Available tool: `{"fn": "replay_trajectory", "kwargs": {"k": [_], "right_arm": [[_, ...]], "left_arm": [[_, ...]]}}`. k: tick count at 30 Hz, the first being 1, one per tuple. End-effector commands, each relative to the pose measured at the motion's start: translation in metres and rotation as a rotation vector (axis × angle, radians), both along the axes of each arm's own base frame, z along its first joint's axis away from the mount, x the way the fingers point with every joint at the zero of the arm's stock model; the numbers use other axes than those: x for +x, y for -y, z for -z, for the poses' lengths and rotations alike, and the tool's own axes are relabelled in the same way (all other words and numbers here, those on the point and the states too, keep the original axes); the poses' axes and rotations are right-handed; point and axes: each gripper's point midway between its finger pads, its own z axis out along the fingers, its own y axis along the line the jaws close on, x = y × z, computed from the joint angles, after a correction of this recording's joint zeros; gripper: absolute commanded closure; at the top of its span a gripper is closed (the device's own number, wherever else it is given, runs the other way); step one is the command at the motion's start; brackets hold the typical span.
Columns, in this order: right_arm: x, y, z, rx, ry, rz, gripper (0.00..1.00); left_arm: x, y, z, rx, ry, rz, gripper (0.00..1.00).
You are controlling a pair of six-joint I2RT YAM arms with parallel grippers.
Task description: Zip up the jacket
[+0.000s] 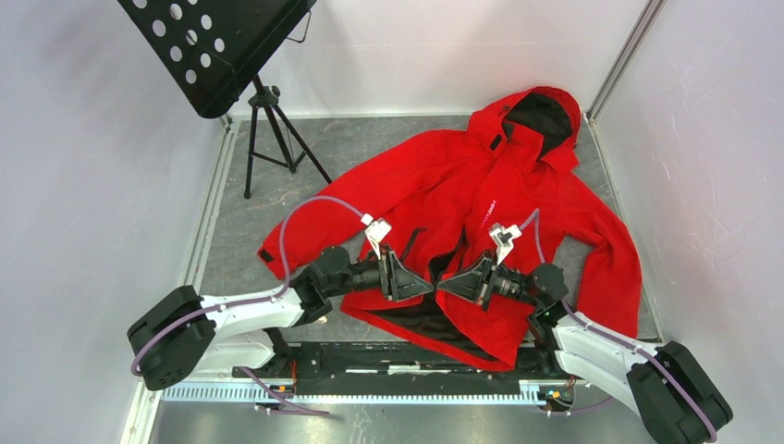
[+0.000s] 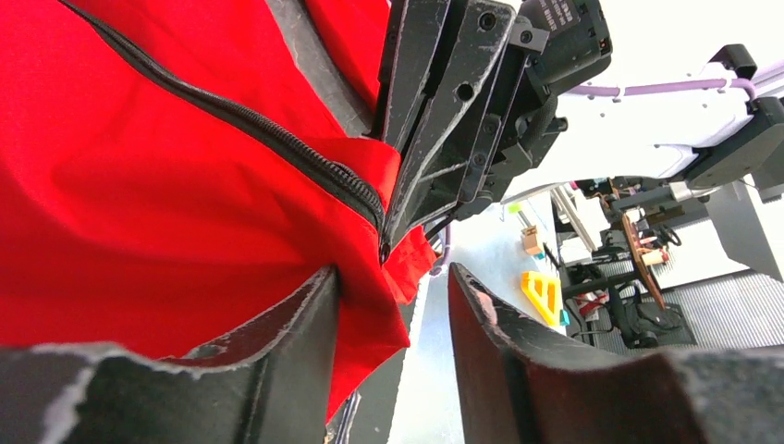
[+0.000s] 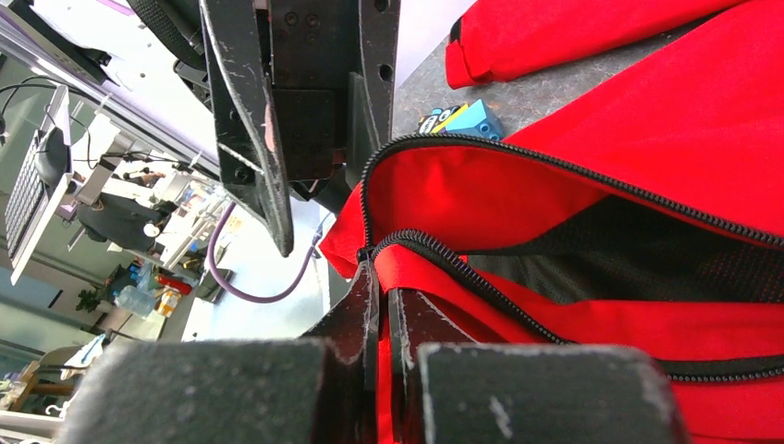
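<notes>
The red jacket (image 1: pixel 444 185) lies spread on the grey table with its hood at the far end and its front open at the bottom. My right gripper (image 1: pixel 447 285) is shut on the jacket's lower front edge, right at the bottom end of the black zip (image 3: pixel 434 250); the red fabric is pinched between its fingers (image 3: pixel 379 277). My left gripper (image 1: pixel 421 287) faces it, almost touching. Its jaws stand open (image 2: pixel 393 277), with the red fabric (image 2: pixel 139 203) and its zip teeth (image 2: pixel 277 139) lying against the left finger (image 2: pixel 296 324).
A black perforated music stand (image 1: pixel 217 46) on a tripod stands at the far left. White walls close in the table on both sides. A small blue and yellow object (image 3: pixel 458 118) lies on the table beside a sleeve cuff (image 3: pixel 471 55).
</notes>
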Motion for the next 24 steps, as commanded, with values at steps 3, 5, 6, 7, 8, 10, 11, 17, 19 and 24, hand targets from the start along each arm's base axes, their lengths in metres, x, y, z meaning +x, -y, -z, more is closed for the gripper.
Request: {"fn": "replay_trajectory", "kwargs": {"k": [3,5,6,7,8,10,11,17,19,24], "right_arm": [[-0.031,0.022,0.074,-0.094,-0.133,0.019,1.0],[-0.031,0.022,0.073,-0.091,-0.131,0.019,1.0],[-0.031,0.022,0.073,-0.091,-0.131,0.017,1.0],[-0.032,0.022,0.073,-0.091,-0.132,0.016,1.0],[-0.032,0.022,0.073,-0.091,-0.131,0.013,1.0],[-0.033,0.022,0.073,-0.086,-0.134,0.011,1.0],[-0.033,0.022,0.072,-0.082,-0.134,0.012,1.0],[-0.033,0.021,0.067,-0.059,-0.151,0.017,1.0],[-0.032,0.021,0.069,-0.066,-0.154,0.017,1.0],[-0.033,0.022,0.075,-0.089,-0.161,0.02,1.0]], "left_arm": [[-0.01,-0.003,-0.003,-0.02,-0.025,0.042,0.43],[-0.011,-0.002,-0.002,-0.02,-0.03,0.051,0.47],[-0.012,-0.002,-0.001,-0.02,-0.033,0.053,0.49],[-0.012,-0.001,-0.001,-0.024,-0.034,0.052,0.52],[-0.012,-0.001,-0.002,-0.027,-0.034,0.053,0.55],[-0.011,0.0,-0.002,-0.025,-0.034,0.052,0.6],[-0.01,0.0,0.0,-0.016,-0.035,0.05,0.62],[-0.004,-0.009,0.01,0.08,-0.054,-0.009,0.37],[0.001,-0.021,0.014,0.161,-0.091,-0.081,0.3],[-0.003,-0.046,0.009,0.193,-0.188,-0.177,0.23]]}}
